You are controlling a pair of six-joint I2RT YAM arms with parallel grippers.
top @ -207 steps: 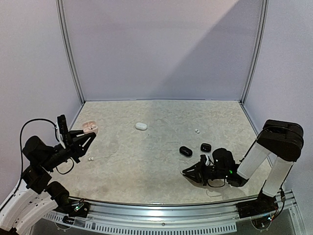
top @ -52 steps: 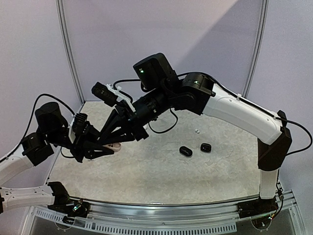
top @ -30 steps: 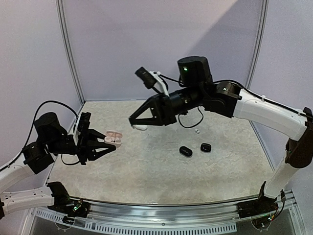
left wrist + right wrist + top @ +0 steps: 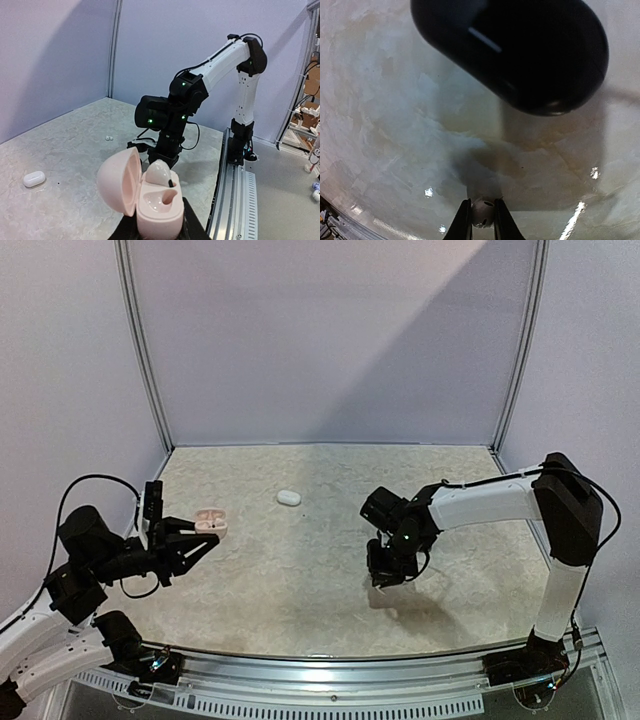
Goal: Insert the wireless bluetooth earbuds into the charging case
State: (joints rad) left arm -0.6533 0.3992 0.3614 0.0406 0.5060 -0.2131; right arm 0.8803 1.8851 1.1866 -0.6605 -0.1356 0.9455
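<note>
My left gripper (image 4: 154, 227) is shut on a pink charging case (image 4: 159, 202) and holds it above the table's left side with its lid open. One pale earbud (image 4: 159, 172) sits in the case's far slot, while the near slot is empty. In the top view the case (image 4: 210, 522) shows just past the left gripper (image 4: 196, 540). My right gripper (image 4: 383, 582) points down at the table right of centre. In its wrist view the right gripper (image 4: 482, 220) is shut on a small whitish earbud (image 4: 482, 211), close to the tabletop.
A glossy black case (image 4: 515, 50) lies just beyond the right gripper. A closed white case (image 4: 289, 497) rests at the back centre. Two tiny white earbuds (image 4: 108, 137) lie on the table behind the right arm. The table's metal rail (image 4: 235, 190) runs along the near edge.
The right arm has swung down from high over the table's middle to the surface at right of centre. The left gripper has drawn the pink case slightly leftward.
</note>
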